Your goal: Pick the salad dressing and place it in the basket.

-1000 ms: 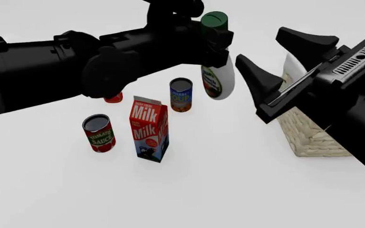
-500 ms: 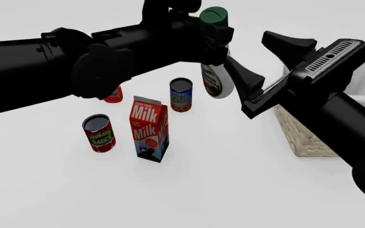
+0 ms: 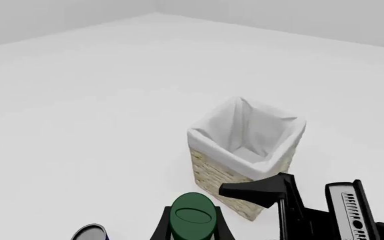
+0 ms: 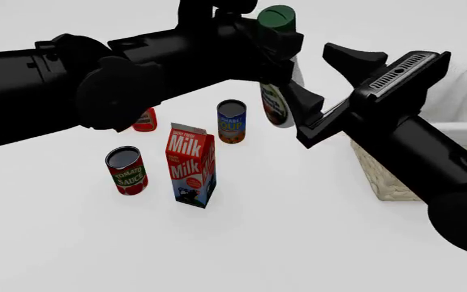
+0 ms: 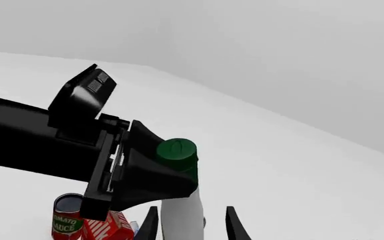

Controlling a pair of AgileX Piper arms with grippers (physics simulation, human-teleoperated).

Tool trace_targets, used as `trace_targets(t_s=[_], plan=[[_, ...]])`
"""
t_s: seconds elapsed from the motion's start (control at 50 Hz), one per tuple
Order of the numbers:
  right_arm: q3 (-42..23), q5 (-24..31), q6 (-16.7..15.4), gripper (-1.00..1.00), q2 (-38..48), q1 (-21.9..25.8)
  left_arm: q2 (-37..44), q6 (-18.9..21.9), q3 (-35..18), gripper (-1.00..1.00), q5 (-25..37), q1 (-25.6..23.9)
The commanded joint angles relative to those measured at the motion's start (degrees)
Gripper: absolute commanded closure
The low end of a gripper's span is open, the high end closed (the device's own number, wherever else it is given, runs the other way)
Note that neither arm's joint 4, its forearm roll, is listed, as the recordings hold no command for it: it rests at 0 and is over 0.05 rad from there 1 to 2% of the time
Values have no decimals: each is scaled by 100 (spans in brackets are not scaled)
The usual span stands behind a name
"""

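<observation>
Plain white counter (image 4: pixel 298 231) everywhere. From the front, the left gripper (image 4: pixel 278 52) is clamping the salad dressing (image 4: pixel 279 100) by its neck, holding it up in the air, with the right gripper (image 4: pixel 331 85) spread open right beside it. The left wrist camera is showing the basket (image 3: pixel 245 150) sitting well ahead, not underneath yet. On the right wrist camera, open fingers are straddling the bottle body. Biggest risk, I'd say: the arms bumping during a handover and the bottle slipping out.

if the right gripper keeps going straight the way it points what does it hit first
Most likely the salad dressing: in the right wrist view its white body sits between the open fingers of the right gripper, held up by the left gripper. Exact depth is unclear.
</observation>
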Motion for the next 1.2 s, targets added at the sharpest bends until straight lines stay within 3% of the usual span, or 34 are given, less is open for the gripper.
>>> trace_targets(t_s=[0.02, 0.86, 0.88, 1.2], plan=[[-66, -78, 31, -100, 178, 5, -130, 90, 17, 100, 2, -78], [-322, -229, -24, -100, 605, 107, -366, 67, 117, 100, 46, -197], [-316, -245, -25, 100, 615, 106, -369, 60, 114, 100, 49, -200], [-266, -277, -54, 100, 545, 137, -394, 75, 138, 100, 44, -187]])
